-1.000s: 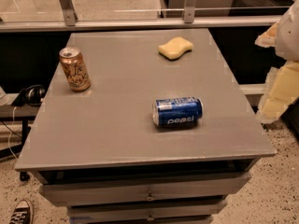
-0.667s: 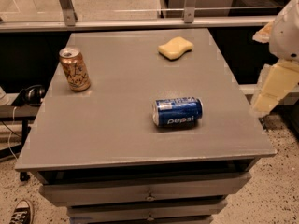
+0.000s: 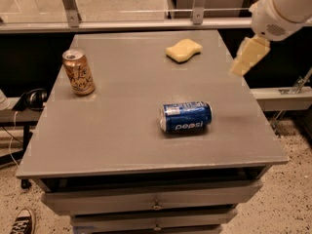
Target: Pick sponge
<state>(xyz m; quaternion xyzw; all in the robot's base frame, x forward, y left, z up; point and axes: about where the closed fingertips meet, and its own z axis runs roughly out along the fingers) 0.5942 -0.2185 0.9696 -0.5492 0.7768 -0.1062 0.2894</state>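
Observation:
The sponge (image 3: 184, 50) is a small pale yellow foam pad with a pinched waist. It lies flat on the grey table (image 3: 122, 145) near the far edge, right of centre. My gripper (image 3: 248, 56) hangs from the white arm at the upper right. It is in the air over the table's right edge, to the right of the sponge and apart from it. Nothing is in it.
A blue Pepsi can (image 3: 186, 116) lies on its side at the table's middle right. An orange soda can (image 3: 78, 72) stands upright at the left. A railing runs behind the table. Drawers are below the front edge, and a shoe (image 3: 19, 222) is on the floor at bottom left.
My gripper has moved farther back and to the left, from beside the table's right side to over its right edge. The sponge and the cans have not moved.

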